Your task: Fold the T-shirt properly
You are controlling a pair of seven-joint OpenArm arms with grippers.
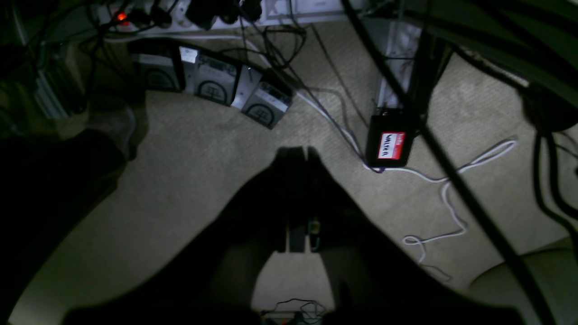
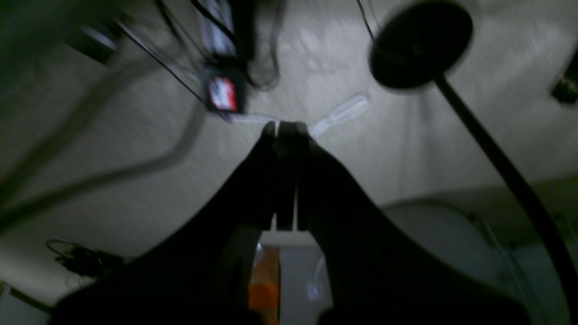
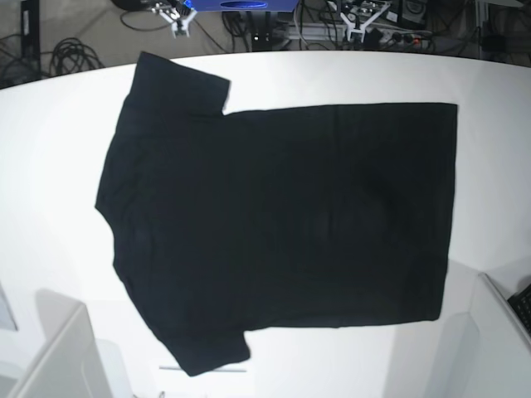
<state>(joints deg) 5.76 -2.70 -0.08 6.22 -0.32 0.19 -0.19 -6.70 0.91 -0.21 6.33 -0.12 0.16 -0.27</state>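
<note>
The black T-shirt [image 3: 282,215] lies spread flat on the white table [image 3: 58,133] in the base view, plain side up. Its neck end is at the left, its hem at the right, and one sleeve points to the far edge while the other points to the near edge. Neither gripper reaches over the table in that view. In the left wrist view my left gripper [image 1: 298,151] is shut on nothing and hangs over a carpeted floor. The blurred right wrist view shows my right gripper [image 2: 286,126] also shut and empty, above the same carpet.
White arm parts stand at the table's near left corner [image 3: 50,348] and near right corner [image 3: 498,332]. On the carpet lie power bricks [image 1: 216,83], a black box with a red label [image 1: 389,143], a white cable [image 1: 445,189] and a round black stand base [image 2: 420,43].
</note>
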